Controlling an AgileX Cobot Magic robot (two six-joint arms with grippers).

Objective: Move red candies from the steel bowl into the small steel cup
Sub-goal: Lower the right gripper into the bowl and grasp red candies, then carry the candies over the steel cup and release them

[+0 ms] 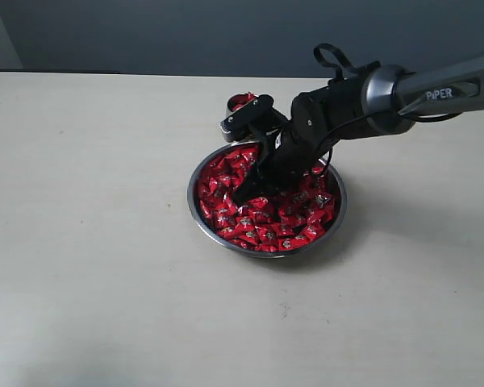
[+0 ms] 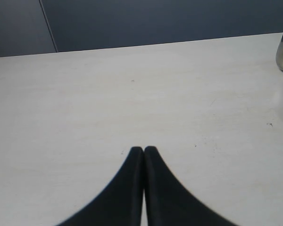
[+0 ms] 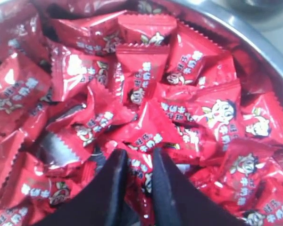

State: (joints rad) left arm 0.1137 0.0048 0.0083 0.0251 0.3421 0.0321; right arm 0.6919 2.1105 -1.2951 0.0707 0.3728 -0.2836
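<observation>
Currently, step in hand: picking one sweet from the heap for carriage to the cup.

Left: left jaws pressed together with no gap, holding nothing, hanging over bare bench (image 2: 85,94), well apart from the work. Best left idle there.

Centre: steel bowl (image 1: 192,193) on the bench, heaped with red candies (image 1: 282,230). Small steel cup (image 1: 231,105) stands just behind the bowl's far rim, touching it or not I cannot tell, with red wrappers showing at its mouth.

Right: right arm (image 1: 436,90) reaches in from the right, right jaws sunk tip-down into the heap, left of the bowl's middle. In the wrist view the jaws stand narrow, pinched on a single candy, with neighbours crowding both sides.

Handling note: the wrappers look glossy and likely slippery, so the pinch should sit on the candy's body, not on a crimped edge. Lift straight up and gently so loose neighbours fall back into the bowl. Clear the rim before swinging toward the cup. The cup is narrow and already holds some, so release low and centred over its mouth, or the candy may bounce out.

Count:
- Bowl: one.
- Cup: one.
- Arms in the exterior view: one.
- Jaw pairs: two.
- Candies in the bowl: too many to count, several dozen by judgement.
- Candies in the cup: a few, number unreadable.
- Candies in the right jaws: one, as far as shows.
</observation>
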